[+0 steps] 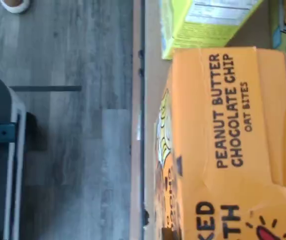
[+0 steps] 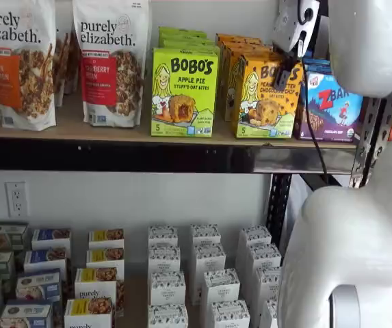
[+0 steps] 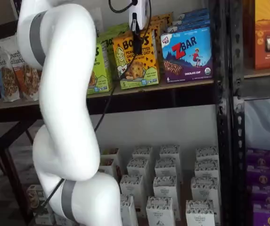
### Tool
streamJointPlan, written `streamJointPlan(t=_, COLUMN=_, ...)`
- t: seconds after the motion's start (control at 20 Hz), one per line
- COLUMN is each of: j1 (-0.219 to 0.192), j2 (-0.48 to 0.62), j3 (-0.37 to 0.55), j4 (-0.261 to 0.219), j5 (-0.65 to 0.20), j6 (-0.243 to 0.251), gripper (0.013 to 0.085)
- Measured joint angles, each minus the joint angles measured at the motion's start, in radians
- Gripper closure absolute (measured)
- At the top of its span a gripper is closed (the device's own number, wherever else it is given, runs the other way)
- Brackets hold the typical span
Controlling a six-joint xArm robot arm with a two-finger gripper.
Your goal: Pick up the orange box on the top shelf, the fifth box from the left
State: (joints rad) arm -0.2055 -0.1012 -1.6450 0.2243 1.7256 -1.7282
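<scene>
The gripper point(image 3: 136, 29) is closed in front of the orange box point(image 3: 137, 59), which stands on the top shelf point(image 3: 182, 84) between a green box point(image 2: 183, 92) and a ZBar box point(image 3: 187, 55).

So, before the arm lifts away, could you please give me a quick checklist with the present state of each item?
1. Gripper at the orange Bobo's Peanut Butter Chocolate Chip box: ok.
2. Fingers shut on it: not yet.
3. Box upright on the top shelf: ok.
4. Green Bobo's Apple Pie box untouched: ok.
5. ZBar box clear of the fingers: ok.
6. Grip firm enough to lift: cannot tell.
</scene>
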Motion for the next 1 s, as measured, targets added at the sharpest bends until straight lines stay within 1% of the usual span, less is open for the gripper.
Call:
streamJointPlan(t=0.3, j1=0.012, j2=-0.033, j3=-0.008, j4=0.001, j5=0.060, j6=0.020, gripper=0.0650)
streamJointPlan(t=0.45, j1=0.016, j2=-0.060, j3=0.004, j4=0.013, j5=0.086, j6=0.031, gripper=0.0650)
streamJointPlan(t=1.0, j1=0.037, j2=-0.181, j3=0.096, j4=0.020, j5=0.145, j6=0.060, gripper=0.0650)
